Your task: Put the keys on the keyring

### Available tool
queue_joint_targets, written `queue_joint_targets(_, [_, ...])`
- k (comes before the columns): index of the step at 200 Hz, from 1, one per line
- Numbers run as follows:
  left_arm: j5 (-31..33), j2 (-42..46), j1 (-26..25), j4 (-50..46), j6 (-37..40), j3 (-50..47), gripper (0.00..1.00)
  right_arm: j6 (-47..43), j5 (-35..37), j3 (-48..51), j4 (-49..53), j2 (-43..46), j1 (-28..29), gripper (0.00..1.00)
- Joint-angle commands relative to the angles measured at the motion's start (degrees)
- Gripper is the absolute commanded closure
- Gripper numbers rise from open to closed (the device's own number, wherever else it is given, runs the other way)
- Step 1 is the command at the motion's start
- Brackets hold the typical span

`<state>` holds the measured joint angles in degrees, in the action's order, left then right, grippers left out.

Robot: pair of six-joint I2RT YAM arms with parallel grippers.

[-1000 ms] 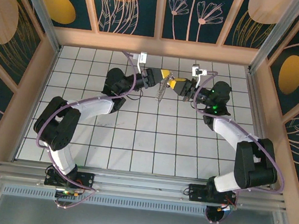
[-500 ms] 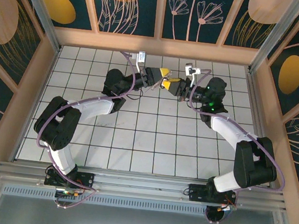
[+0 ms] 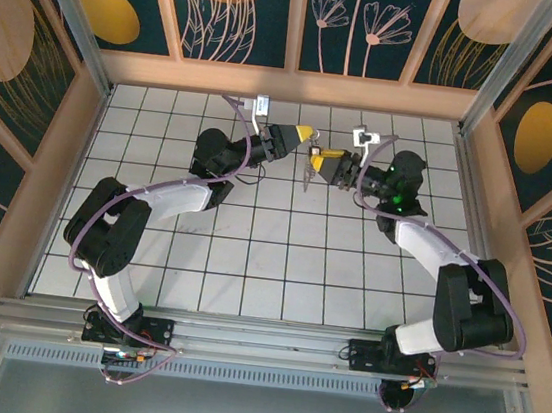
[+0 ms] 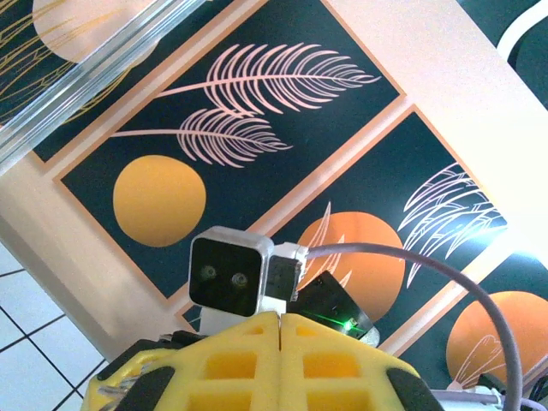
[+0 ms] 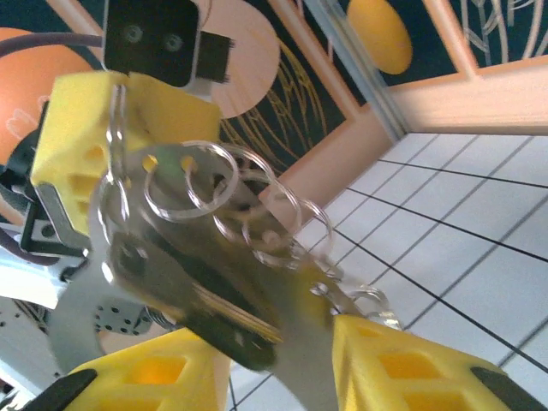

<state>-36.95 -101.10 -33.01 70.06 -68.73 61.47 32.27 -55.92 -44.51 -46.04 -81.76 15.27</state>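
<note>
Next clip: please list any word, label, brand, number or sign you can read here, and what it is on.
No text can be read in any view.
The wall panels carry only leaf and circle patterns, no words.
The keyring is too blurred in the right wrist view to tell whether anything is stamped on it.

In the right wrist view the keyring (image 5: 214,214) is smeared by blur, its outline running together, and the dark key (image 5: 205,295) on it shows no clear blade. Its lower end is hidden between the jaws of the right gripper (image 5: 274,351), themselves cut off by the bottom edge. From above, the keyring (image 3: 306,173) is too small to tell key from loop. The left gripper (image 4: 281,330) is cropped by its own view's bottom edge, the pinch out of sight
</note>
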Motion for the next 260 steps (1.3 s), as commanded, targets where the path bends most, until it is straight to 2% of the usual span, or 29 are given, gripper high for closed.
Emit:
queue_joint_targets(1, [0.3, -0.1, -0.3, 3.9, -0.7, 1.0, 1.0, 1.3, 1.0, 2.6, -3.0, 5.1, -1.5, 0.63])
queue_joint_targets(67, [0.3, 0.1, -0.3, 4.1, -0.6, 0.6, 1.0, 4.9, 6.7, 3.5, -6.0, 10.0, -2.7, 0.63])
queue_joint_targets(118, [0.6, 0.1, -0.3, 4.1, -0.6, 0.4, 1.0, 14.0, 13.0, 2.4, -17.4, 5.7, -1.3, 0.63])
queue_joint_targets(160, [0.6, 0.1, -0.3, 4.1, -0.5, 0.4, 1.0, 18.7, 14.7, 1.0, -23.7, 1.1, 0.8, 0.63])
queue_joint_targets(260, [0.6, 0.0, -0.5, 4.1, -0.6, 0.5, 1.0, 18.6, 16.1, -1.5, -24.4, -1.3, 4.2, 0.66])
